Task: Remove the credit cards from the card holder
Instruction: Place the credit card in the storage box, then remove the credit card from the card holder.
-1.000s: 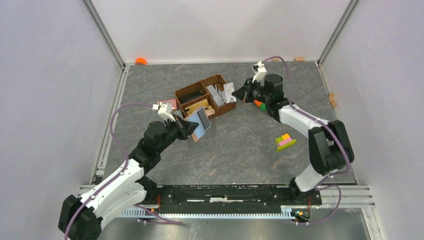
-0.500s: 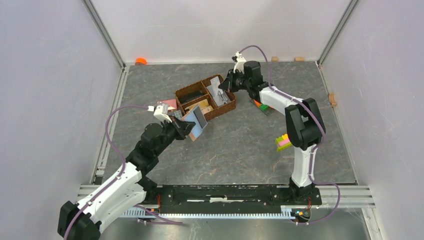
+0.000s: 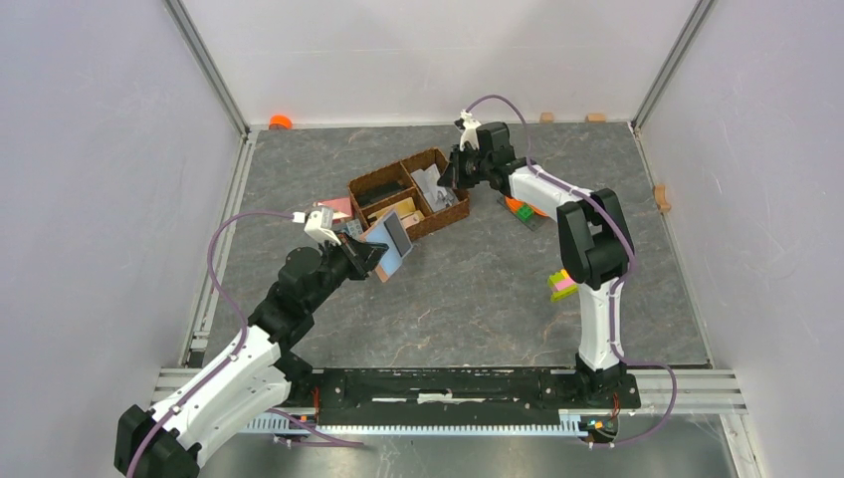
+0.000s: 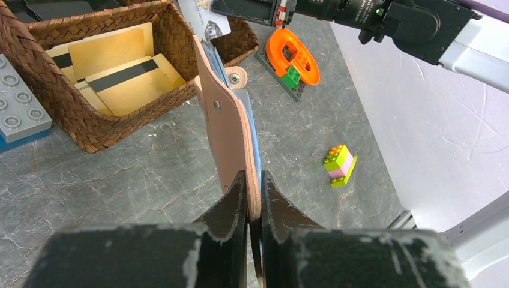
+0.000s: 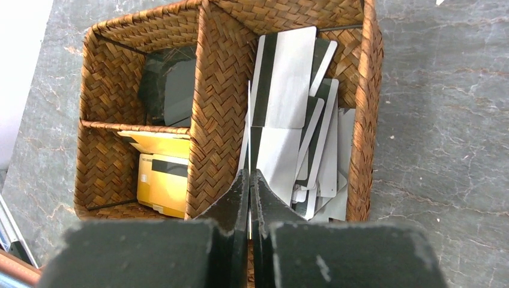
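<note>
My left gripper [image 3: 370, 257] is shut on the lower edge of the tan-pink card holder [image 3: 384, 244] and holds it upright above the table, just in front of the wicker basket [image 3: 454, 210]. In the left wrist view the card holder [image 4: 225, 120] stands edge-on between my fingers, with blue credit cards [image 4: 256, 147] in its right side. My right gripper [image 3: 447, 178] hangs over the basket's right compartment. In the right wrist view it [image 5: 249, 175] is shut on a thin pale card [image 5: 249, 120] seen edge-on, above several silver-grey cards [image 5: 282, 84].
The basket [image 5: 219, 90] has three compartments: silver cards, yellow cards [image 5: 159, 174] and dark cards [image 5: 168, 90]. An orange piece with a green brick [image 3: 518, 207] lies right of the basket. A brick stack [image 3: 564, 284] sits mid-right. A pink-and-white square [image 3: 336, 207] and a grey plate [image 4: 18, 102] lie left.
My right arm has swung left from beside the basket to over its right compartment, carrying the pale card. My left gripper has kept the card holder where it was.
</note>
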You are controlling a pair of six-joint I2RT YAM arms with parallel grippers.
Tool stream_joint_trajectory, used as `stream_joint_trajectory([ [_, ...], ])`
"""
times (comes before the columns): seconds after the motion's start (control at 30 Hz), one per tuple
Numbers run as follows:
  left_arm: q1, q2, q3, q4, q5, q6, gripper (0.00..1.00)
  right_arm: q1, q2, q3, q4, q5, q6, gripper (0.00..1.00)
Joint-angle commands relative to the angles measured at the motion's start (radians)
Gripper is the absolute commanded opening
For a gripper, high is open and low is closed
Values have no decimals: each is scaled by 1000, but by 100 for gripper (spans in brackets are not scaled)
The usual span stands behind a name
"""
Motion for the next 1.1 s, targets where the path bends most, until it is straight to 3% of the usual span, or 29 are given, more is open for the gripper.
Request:
stream_joint_trajectory([
  [0.0, 2, -5, 11, 47, -12, 9, 2, 6, 19, 56, -43, -1, -6, 5],
  [0.17, 1, -10, 5, 61, -5, 10, 2, 8, -4, 48, -52, 23, -6, 20],
  [0.4, 2, -16, 5, 62, -5, 10, 2, 14, -107, -24, -10, 53, -3, 32],
  [0.67, 3, -26, 0, 63, -5, 11, 2, 44, -301, -206, 87, 95, -5, 39],
  [0.77, 3, -20, -15, 101, 27, 7, 7, 58, -404, -317, 126, 109, -13, 41],
  [0.93, 4, -8, -35, 156, 55, 10, 5, 59, -581, -449, 99, 117, -38, 43],
  [1.0, 4, -7, -37, 166, 61, 9, 2, 59, -671, -536, 127, 120, -31, 55],
  [1.03, 4, -8, -42, 177, 63, 4, 2, 62, -723, -594, 149, 118, -24, 65],
  [1.07, 4, -20, -49, 191, 64, -2, 2, 63, -768, -652, 180, 120, -8, 83],
])
